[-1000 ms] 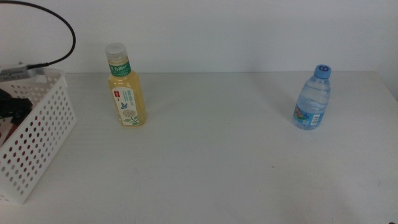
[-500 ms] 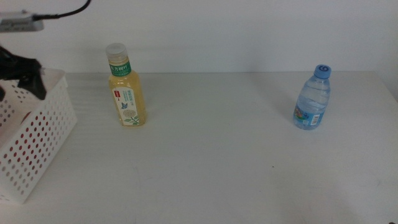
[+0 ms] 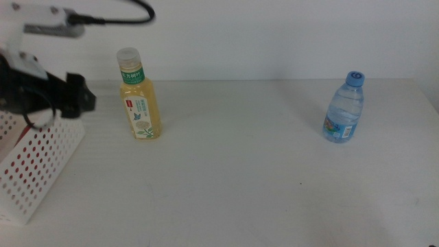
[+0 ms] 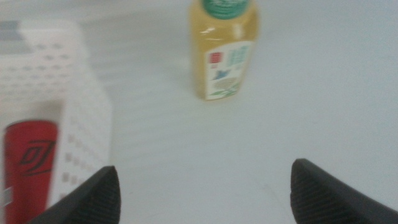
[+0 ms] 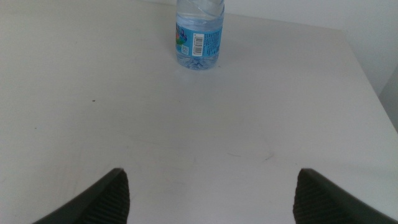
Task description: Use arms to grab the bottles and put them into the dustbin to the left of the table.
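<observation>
The yellow-drink bottle (image 3: 140,103) stands upright at the back left of the table (image 3: 240,178). The blue-capped water bottle (image 3: 345,110) stands upright at the back right. My left gripper (image 3: 84,97) hangs open and empty over the right rim of the white dustbin (image 3: 41,158), left of the yellow bottle. In the left wrist view the yellow bottle (image 4: 227,50) is ahead, and the red can (image 4: 28,162) lies inside the dustbin (image 4: 81,106). My right gripper (image 5: 211,199) is open and empty, well short of the water bottle (image 5: 199,34); it is out of the middle view.
A white wall runs behind the table. The left arm's black cable (image 3: 116,17) loops above the yellow bottle. The table's right edge (image 5: 373,81) lies close beyond the water bottle.
My left gripper has risen out of the dustbin and moved right toward the yellow bottle. Both bottles have stayed in place.
</observation>
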Robot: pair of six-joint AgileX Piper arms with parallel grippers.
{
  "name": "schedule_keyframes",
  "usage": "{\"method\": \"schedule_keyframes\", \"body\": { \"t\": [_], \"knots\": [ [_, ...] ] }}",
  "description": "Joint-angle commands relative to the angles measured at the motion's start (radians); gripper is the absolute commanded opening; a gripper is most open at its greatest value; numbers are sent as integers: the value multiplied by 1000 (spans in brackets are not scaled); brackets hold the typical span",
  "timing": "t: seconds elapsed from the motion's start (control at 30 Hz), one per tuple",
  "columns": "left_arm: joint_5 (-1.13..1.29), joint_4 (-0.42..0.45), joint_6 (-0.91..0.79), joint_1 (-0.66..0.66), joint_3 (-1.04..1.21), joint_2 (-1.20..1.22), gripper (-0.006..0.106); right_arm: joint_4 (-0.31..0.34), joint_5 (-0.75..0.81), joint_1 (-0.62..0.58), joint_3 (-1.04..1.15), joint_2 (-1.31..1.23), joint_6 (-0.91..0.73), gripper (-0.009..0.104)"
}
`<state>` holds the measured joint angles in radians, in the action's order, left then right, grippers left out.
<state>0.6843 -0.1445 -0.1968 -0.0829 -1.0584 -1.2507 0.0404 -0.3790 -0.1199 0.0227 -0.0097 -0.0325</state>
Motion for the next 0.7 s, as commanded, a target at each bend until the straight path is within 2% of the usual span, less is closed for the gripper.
{"method": "schedule_keyframes", "body": {
  "t": [0.0, 0.33, 0.5, 0.67],
  "knots": [
    [-158, -11, 21, -47, 56, 77, 90, 14, 73, 6, -2, -27, -10, 74],
    [-628, -18, 41, -182, 400, 191, 90, 14, 73, 6, -2, -27, -10, 74],
    [-988, -71, 41, -252, 576, 176, 90, 14, 73, 6, -2, -27, -10, 74],
    [-1339, -84, 40, -294, 711, 123, 90, 14, 73, 6, -2, -27, -10, 74]
  ]
}}
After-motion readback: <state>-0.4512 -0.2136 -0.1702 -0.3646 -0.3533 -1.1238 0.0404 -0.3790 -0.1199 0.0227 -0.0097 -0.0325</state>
